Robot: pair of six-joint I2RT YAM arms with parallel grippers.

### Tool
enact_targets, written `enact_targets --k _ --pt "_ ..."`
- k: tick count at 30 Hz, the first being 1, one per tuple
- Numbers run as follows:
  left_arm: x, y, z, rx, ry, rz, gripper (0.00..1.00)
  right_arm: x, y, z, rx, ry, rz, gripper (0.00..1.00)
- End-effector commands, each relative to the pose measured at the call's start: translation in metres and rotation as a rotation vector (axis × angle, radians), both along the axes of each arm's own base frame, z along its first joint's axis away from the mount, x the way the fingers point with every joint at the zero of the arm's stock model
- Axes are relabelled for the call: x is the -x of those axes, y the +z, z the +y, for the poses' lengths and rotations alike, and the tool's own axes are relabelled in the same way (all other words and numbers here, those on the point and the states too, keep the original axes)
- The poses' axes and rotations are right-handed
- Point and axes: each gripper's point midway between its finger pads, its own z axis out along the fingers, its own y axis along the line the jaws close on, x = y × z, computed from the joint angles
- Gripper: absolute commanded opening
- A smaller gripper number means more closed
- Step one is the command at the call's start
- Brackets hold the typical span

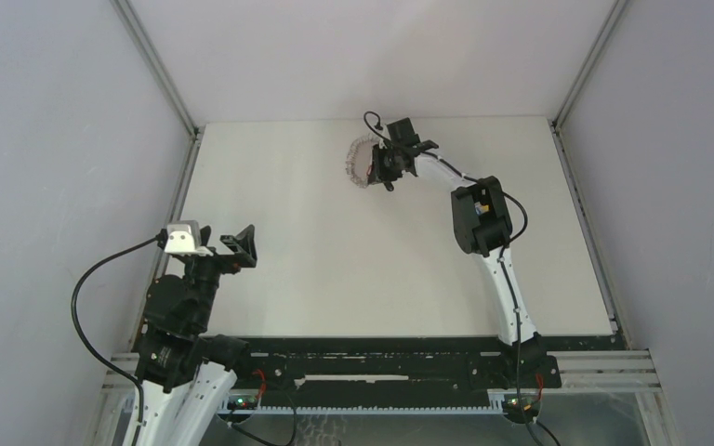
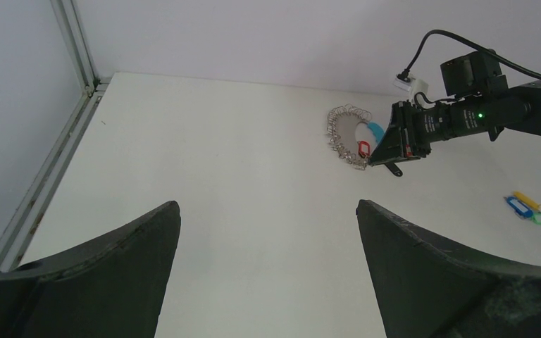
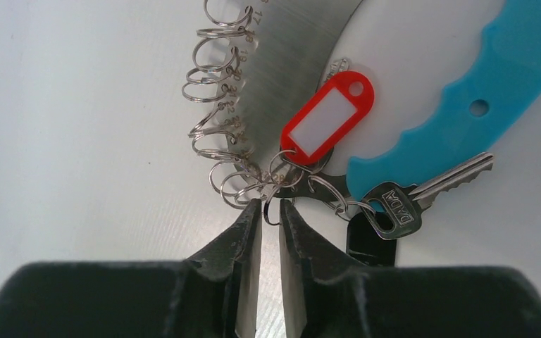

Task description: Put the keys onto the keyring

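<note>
Lena: White table (image 1: 335,269) between pale grey walls, almost bare. At the left, what does the left gripper (image 2: 268,206) do?

Tomas: Nothing for now. Its jaws stand wide apart and hold nothing. It hangs above the near left part of the table, well apart from all the pieces. Probably it is parked there so that it does not block the other arm.

Lena: And further to the right, at the far edge?

Tomas: There lies the keyring (image 3: 282,56), flat on the table. It is a grey metal plate with many small wire loops along its rim, a red tag (image 3: 327,120), a curved cyan piece (image 3: 465,91) and two metal keys (image 3: 423,196). The right gripper (image 3: 270,208) is low over it, with its tips at the lower loops.

Lena: Closed on a loop?

Tomas: The jaws are nearly together, with only a thin gap, and one small loop sits just in that gap. Whether they really pinch it, the pictures do not tell. The reason seems clear: one loop must be caught or held steady before something can be threaded on it.

Lena: And the keys (image 2: 528,209)?

Tomas: At the far right in the left wrist view. They are a small cluster of yellow, blue and green lying on the table, well apart from the keyring and touched by no gripper. None of them is on the ring yet, so the task looks to be at its beginning.
</note>
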Motion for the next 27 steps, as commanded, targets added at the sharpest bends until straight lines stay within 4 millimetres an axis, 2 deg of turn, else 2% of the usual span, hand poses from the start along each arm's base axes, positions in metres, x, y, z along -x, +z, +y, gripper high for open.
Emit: enact_targets --k 1,4,8,11,17,20,23,27 --pt "-0.001 0.000 -0.003 -0.018 -0.018 -0.013 1.00 -0.003 0.012 0.002 -0.020 0.010 -0.024 0.11" --pt "-0.001 0.000 -0.004 -0.016 -0.021 -0.012 1.00 0.004 0.013 0.000 -0.008 0.018 -0.033 0.00" --pt "-0.001 0.000 -0.006 -0.011 -0.029 -0.008 1.00 0.028 0.017 -0.006 0.009 0.050 -0.039 0.00" --pt "0.000 0.000 -0.012 0.007 -0.059 -0.001 1.00 0.050 0.033 -0.008 -0.005 0.086 -0.068 0.00" --pt "-0.002 -0.004 -0.030 0.087 -0.133 0.065 1.00 0.124 0.040 -0.011 -0.006 0.217 -0.061 0.00" --pt "-0.006 -0.017 -0.050 0.185 -0.204 0.156 1.00 0.166 0.038 -0.010 0.008 0.291 -0.053 0.00" --pt "-0.011 -0.045 -0.074 0.289 -0.280 0.275 1.00 0.208 0.029 -0.015 0.016 0.331 -0.026 0.00" --pt "-0.012 -0.081 -0.099 0.417 -0.360 0.410 1.00 0.245 0.041 -0.012 -0.046 0.343 -0.052 0.00"
